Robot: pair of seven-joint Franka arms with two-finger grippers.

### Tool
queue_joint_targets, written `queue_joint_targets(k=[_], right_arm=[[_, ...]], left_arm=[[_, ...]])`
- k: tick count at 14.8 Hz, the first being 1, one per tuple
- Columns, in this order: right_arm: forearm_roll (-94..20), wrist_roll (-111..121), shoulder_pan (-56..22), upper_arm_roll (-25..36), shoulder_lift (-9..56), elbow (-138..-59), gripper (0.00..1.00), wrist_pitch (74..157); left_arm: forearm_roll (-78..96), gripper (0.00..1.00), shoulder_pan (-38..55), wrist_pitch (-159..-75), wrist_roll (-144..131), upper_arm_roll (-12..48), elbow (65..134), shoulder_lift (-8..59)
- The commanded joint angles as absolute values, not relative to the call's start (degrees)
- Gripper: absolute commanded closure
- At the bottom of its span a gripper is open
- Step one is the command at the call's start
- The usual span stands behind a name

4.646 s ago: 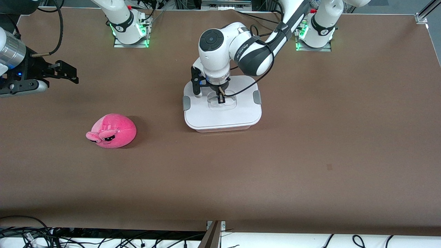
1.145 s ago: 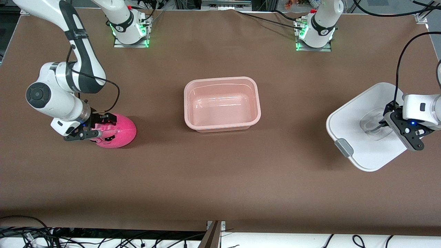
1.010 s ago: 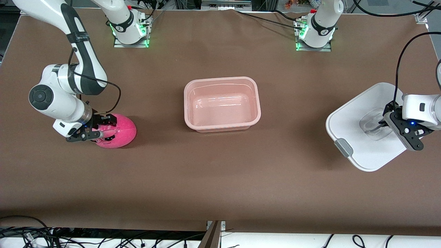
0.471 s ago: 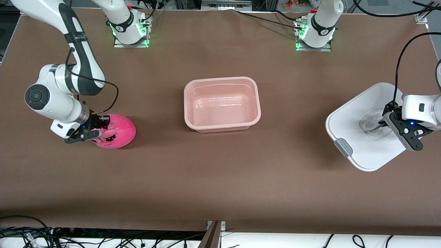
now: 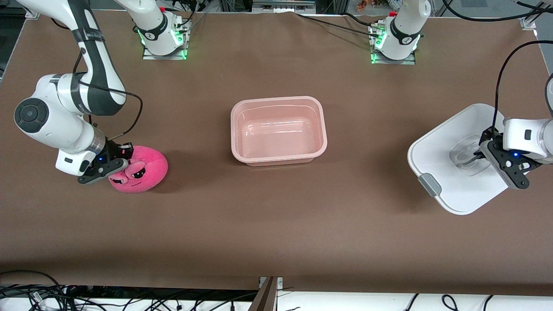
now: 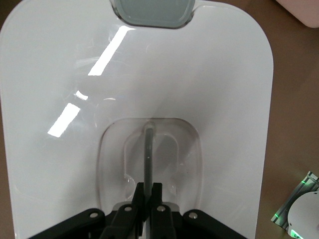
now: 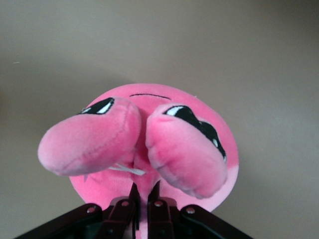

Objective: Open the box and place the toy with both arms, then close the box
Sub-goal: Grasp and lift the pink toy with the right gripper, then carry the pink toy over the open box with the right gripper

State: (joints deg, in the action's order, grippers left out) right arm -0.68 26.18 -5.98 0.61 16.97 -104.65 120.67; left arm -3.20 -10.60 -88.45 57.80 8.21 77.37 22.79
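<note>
At the middle of the front view, slightly above centre, the box [image 5: 278, 131] sits on the brown bench [image 5: 276, 224] with its top uncovered, a translucent pale-pink tub whose inside shows only glare.

Its white lid [image 5: 445, 160] is at the right edge of that frame, toward the left arm's end of the bench, turned at an angle with one grey side clip [image 5: 429, 185] at its lower edge. The left gripper [image 5: 477, 156] has its jaws closed on the thin bar of the clear recessed handle [image 6: 149, 167]; the left wrist view shows the two black fingers pinched together on that bar, with the lid's white face spreading out around the handle and a grey clip [image 6: 152, 12] at the picture's top. The lid hangs well clear of the bench.

At the left of the front frame, toward the right arm's end, the toy [image 5: 138, 169], a bright-pink plush with dark eyes, is level with the box's lower rim. The right gripper [image 5: 116, 159] has its jaws shut on the plush beside the ear flaps; in the right wrist view the fingertips [image 7: 133, 195] press into the pink fabric between two hanging flaps [image 7: 89, 144].
</note>
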Motion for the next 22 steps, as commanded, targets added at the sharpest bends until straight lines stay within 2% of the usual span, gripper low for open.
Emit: queue_joint_targets(k=[1, 5, 9, 15, 22], right_arm=[[-0.6, 32.1, -8.7, -2.9, 17.0, -95.7, 1.0, 110.0], [-1.3, 45.9, -14.1, -4.6, 17.7, -88.1, 1.0, 101.2], [-0.4, 53.7, -17.9, -9.7, 17.9, -84.6, 1.0, 100.4], [1.1, 55.0, -31.9, -9.7, 24.2, -80.5, 1.0, 100.3], [2.3, 52.7, -35.4, -9.6, 25.5, -80.3, 1.0, 98.7]], left_arm=[[-2.7, 1.0, -10.9, -87.3, 59.2, 8.4, 76.6, 22.8], [-2.7, 1.0, -10.7, -87.2, 59.2, 8.5, 76.8, 22.8], [-2.7, 1.0, -10.7, -87.2, 59.2, 8.6, 76.9, 22.8], [-2.6, 1.0, -10.8, -87.2, 59.2, 8.7, 77.0, 22.8], [-2.6, 1.0, -10.9, -87.2, 59.2, 8.7, 76.9, 22.8]])
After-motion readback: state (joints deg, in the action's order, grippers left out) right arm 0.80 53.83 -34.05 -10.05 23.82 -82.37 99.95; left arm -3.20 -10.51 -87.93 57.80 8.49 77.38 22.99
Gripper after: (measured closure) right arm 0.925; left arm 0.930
